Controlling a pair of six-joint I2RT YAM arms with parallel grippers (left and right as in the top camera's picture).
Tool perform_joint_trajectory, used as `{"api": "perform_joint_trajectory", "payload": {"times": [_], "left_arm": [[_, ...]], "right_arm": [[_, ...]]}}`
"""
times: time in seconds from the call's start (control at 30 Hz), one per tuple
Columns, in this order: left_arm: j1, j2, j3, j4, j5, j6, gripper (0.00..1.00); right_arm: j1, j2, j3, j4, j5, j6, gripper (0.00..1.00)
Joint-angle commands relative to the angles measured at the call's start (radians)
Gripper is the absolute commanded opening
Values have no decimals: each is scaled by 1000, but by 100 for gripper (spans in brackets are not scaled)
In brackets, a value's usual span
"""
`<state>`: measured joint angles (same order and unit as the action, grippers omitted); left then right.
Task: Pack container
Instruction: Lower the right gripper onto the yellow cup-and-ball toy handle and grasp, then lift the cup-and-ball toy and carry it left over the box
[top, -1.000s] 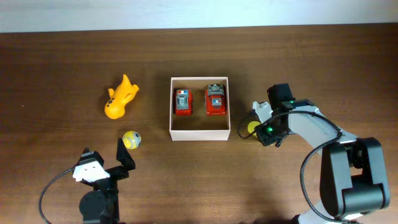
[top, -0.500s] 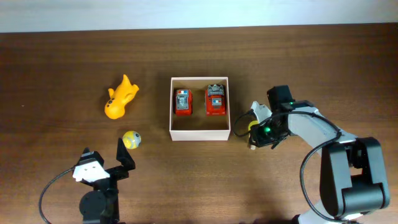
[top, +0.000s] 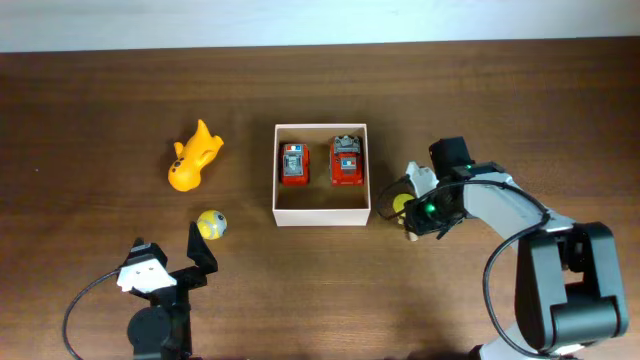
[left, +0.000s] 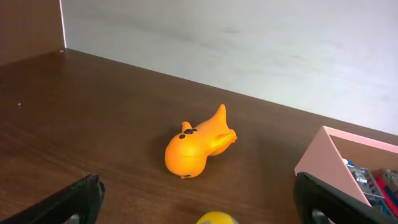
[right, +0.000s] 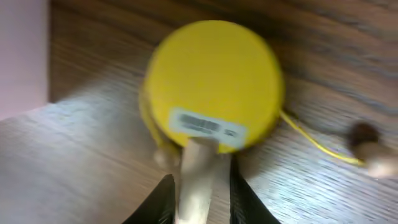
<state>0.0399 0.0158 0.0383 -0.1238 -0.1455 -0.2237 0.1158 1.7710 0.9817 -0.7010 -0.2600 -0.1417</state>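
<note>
The square, shallow container (top: 320, 218), white-walled and tan inside, is set mid-way across the dark brown wood-grain table (top: 100, 100), which is backed by a pale wall (left: 249, 43). Two red toy cars (top: 293, 164) are laid side by side in it. Just beside its right wall a round yellow disc (right: 211, 81) on a pale stick is seen, with a barcode sticker (right: 205, 126) too blurred to be read. The right hand (right: 202, 199) is set around the stick; whether it is clamped cannot be told. The left hand (top: 168, 240) is held wide apart.
</note>
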Motion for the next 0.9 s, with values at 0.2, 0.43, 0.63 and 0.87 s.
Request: {"api": "perform_joint_trajectory", "payload": {"times": [0.2,0.43,0.63,0.87], "left_arm": [[4,-5,-6,3,8,20,99],[4,-5,-6,3,8,20,99],[4,-5,-6,3,8,20,99],[4,-5,-6,3,8,20,99]], "right_arm": [[-5,5,-8,7,160,2,22],[-5,5,-8,13,159,1,18],[-5,5,-8,13,155,2,13],[-5,5,-5,29,137,1,11]]}}
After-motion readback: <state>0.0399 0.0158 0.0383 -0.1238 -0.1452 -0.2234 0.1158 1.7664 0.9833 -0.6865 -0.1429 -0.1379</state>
